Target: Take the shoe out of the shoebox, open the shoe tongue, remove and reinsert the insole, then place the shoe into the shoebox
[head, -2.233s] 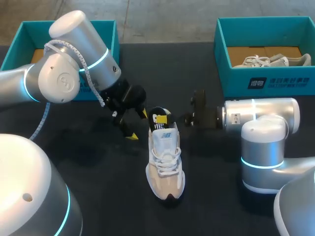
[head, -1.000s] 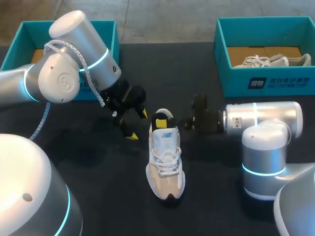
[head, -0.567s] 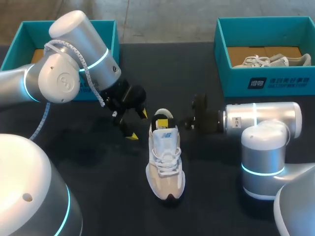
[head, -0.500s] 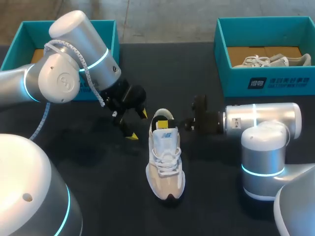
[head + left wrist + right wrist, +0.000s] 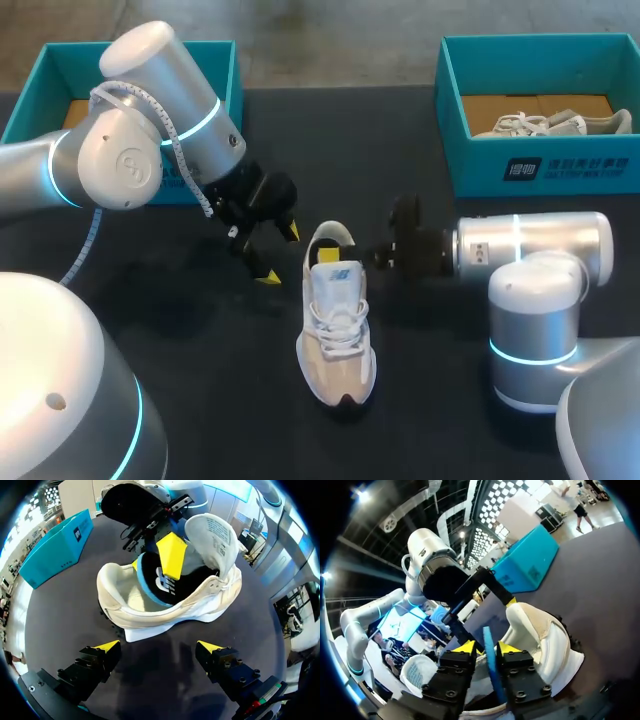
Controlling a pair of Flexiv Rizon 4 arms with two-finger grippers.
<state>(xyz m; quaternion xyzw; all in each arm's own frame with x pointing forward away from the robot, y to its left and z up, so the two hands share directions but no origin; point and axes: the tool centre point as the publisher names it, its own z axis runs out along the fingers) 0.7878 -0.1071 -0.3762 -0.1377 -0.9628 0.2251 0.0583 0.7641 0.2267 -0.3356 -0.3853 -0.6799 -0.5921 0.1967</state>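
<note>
Two shoeboxes, left shoebox (image 5: pixel 45 85), right shoebox (image 5: pixel 580 165), one loose shoe (image 5: pixel 337 330), one insole (image 5: pixel 490 665), boxed shoes (image 5: pixel 550 124) uncountable.

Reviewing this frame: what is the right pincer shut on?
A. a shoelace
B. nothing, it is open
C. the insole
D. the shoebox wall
C: in the right wrist view the right pincer has both yellow tips pressed on the blue-edged insole, one from each side, with the insole standing up out of the shoe.

left claw (image 5: pixel 159 646) tilted down, spread wide; right claw (image 5: pixel 487 649) level, pinched on the insole (image 5: pixel 487 636)
</note>
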